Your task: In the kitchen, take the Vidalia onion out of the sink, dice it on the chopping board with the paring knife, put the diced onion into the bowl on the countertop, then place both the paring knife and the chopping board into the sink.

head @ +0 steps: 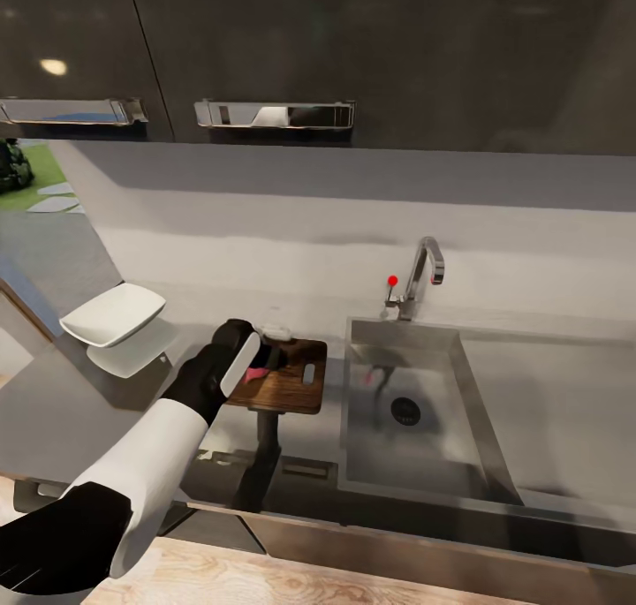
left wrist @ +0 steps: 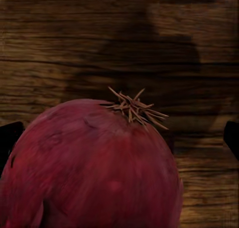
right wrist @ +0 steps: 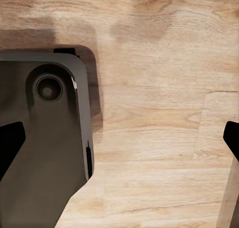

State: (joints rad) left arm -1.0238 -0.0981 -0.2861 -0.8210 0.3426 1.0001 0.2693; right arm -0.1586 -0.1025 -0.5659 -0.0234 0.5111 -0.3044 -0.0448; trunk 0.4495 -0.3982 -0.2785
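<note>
The left claw (head: 258, 362) is hanging over the brown wooden chopping board (head: 296, 391), which is lying on the shiny dark grey desk (head: 62, 411). In the left wrist view, the round dark pink Vidalia onion (left wrist: 94, 163) with its dry little root tuft is sitting on the board right between the two black fingertips (left wrist: 10, 143). The fingertips are wide apart at the edges of that picture, so the claw is standing open around the onion and is not squeezing it. The grey steel sink (head: 415, 411) with its round drain is lying just to the right of the claw, past the board. The white squarish bowl (head: 115, 313) is sitting to the left of the claw.

The right claw (right wrist: 119, 138) is standing open, holding nothing, and is pointing down at the light wooden floor (right wrist: 159, 88) beside the robot's dark base (right wrist: 42, 138).
</note>
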